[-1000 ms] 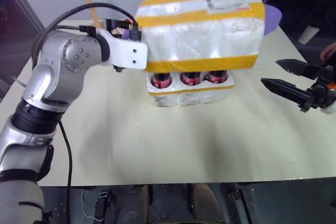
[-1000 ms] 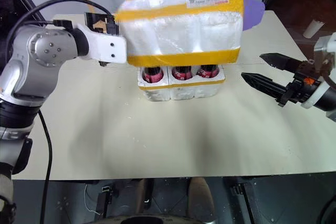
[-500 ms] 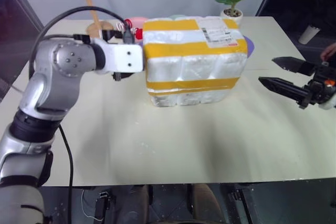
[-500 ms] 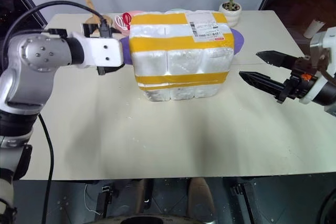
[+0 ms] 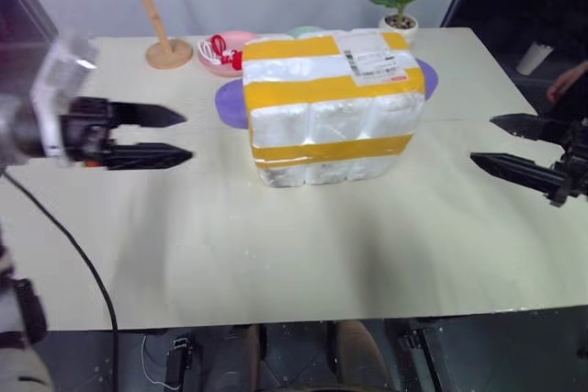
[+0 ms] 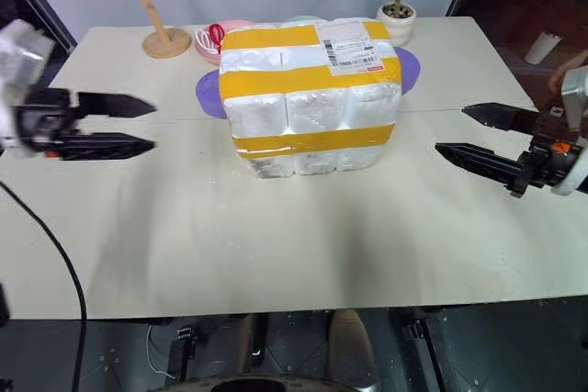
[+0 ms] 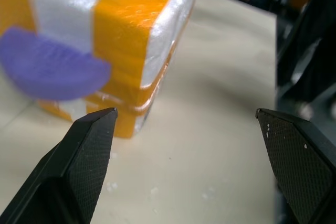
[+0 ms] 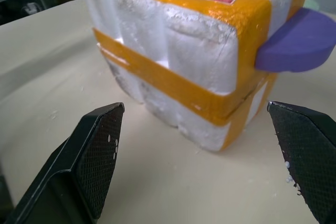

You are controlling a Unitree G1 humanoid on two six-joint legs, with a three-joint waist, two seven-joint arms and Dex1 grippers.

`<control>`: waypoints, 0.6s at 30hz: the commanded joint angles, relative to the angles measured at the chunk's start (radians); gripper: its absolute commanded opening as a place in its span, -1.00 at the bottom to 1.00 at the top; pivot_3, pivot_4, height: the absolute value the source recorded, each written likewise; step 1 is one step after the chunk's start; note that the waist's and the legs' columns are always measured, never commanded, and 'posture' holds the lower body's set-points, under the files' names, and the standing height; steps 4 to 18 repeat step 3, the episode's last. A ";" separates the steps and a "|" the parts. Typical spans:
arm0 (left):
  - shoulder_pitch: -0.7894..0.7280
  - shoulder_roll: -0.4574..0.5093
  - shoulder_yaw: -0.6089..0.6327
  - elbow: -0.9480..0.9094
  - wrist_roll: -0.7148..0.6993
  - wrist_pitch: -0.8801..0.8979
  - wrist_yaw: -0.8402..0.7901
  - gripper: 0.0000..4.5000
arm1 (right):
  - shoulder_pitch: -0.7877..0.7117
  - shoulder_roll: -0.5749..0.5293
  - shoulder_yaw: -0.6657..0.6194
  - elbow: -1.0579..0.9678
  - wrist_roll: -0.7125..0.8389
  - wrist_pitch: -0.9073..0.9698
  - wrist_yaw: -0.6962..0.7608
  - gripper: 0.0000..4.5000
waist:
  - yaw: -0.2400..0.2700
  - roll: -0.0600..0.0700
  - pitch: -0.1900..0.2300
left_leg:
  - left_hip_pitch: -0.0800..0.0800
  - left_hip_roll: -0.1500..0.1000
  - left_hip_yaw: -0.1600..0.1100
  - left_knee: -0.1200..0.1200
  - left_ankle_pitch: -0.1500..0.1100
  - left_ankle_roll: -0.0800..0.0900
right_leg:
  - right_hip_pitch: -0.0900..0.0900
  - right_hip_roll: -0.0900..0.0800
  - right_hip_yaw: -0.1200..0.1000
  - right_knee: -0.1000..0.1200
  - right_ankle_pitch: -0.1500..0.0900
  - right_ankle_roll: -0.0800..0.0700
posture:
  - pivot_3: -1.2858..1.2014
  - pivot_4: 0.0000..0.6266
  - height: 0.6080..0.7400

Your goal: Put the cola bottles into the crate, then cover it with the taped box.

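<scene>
The taped box (image 5: 326,107) is set upright on the crate (image 5: 317,170) (whose lower white edge is seen beneath it) in the middle of the table (image 5: 294,254). The left gripper (image 5: 175,136) is held well to the box's left, its fingers spread apart and nothing between them. The right gripper (image 5: 485,142) is held well to the box's right, likewise spread and empty.

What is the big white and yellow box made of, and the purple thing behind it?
The taped box looks like white foam: its bare sides are bumpy and grainy, with small white crumbs on the table nearby. The yellow bands look like shiny plastic tape, since they glint. The purple plate looks like matte plastic or foam, smooth and dull, though I can't tell for sure.
</scene>
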 commanded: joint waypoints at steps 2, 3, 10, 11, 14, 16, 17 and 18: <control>-0.023 0.040 -0.082 0.078 -0.015 -0.117 -0.027 0.97 | -0.020 -0.041 -0.002 0.020 -0.013 -0.019 0.059 1.00 | 0.004 0.000 0.000 | -0.001 0.000 0.000 0.001 0.000 0.000 | 0.001 0.000 0.000 -0.001 0.000 0.000 | 0.03 -0.52 0.98; -0.035 0.038 -0.093 0.088 -0.020 -0.124 -0.018 0.97 | -0.029 -0.042 0.006 0.023 -0.014 -0.020 0.059 1.00 | 0.004 0.000 0.000 | -0.001 0.000 0.000 0.001 0.000 0.000 | 0.001 0.000 0.000 -0.002 0.000 0.000 | 0.03 -0.52 0.98; -0.035 0.038 -0.093 0.088 -0.020 -0.124 -0.018 0.97 | -0.029 -0.042 0.006 0.023 -0.014 -0.020 0.059 1.00 | 0.004 0.000 0.000 | -0.001 0.000 0.000 0.001 0.000 0.000 | 0.001 0.000 0.000 -0.002 0.000 0.000 | 0.03 -0.52 0.98; -0.035 0.038 -0.093 0.088 -0.020 -0.124 -0.018 0.97 | -0.029 -0.042 0.006 0.023 -0.014 -0.020 0.059 1.00 | 0.004 0.000 0.000 | -0.001 0.000 0.000 0.001 0.000 0.000 | 0.001 0.000 0.000 -0.002 0.000 0.000 | 0.03 -0.52 0.98; -0.035 0.038 -0.093 0.088 -0.020 -0.124 -0.018 0.97 | -0.029 -0.042 0.006 0.023 -0.014 -0.020 0.059 1.00 | 0.004 0.000 0.000 | -0.001 0.000 0.000 0.001 0.000 0.000 | 0.001 0.000 0.000 -0.002 0.000 0.000 | 0.03 -0.52 0.98; -0.035 0.038 -0.093 0.088 -0.020 -0.124 -0.018 0.97 | -0.029 -0.042 0.006 0.023 -0.014 -0.020 0.059 1.00 | 0.004 0.000 0.000 | -0.001 0.000 0.000 0.001 0.000 0.000 | 0.001 0.000 0.000 -0.002 0.000 0.000 | 0.03 -0.52 0.98; -0.035 0.038 -0.093 0.088 -0.020 -0.124 -0.018 0.97 | -0.029 -0.042 0.006 0.023 -0.014 -0.020 0.059 1.00 | 0.004 0.000 0.000 | -0.001 0.000 0.000 0.001 0.000 0.000 | 0.001 0.000 0.000 -0.002 0.000 0.000 | 0.03 -0.52 0.98; -0.035 0.038 -0.093 0.088 -0.020 -0.124 -0.018 0.97 | -0.029 -0.042 0.006 0.023 -0.014 -0.020 0.059 1.00 | 0.004 0.000 0.000 | -0.001 0.000 0.000 0.001 0.000 0.000 | 0.001 0.000 0.000 -0.002 0.000 0.000 | 0.03 -0.52 0.98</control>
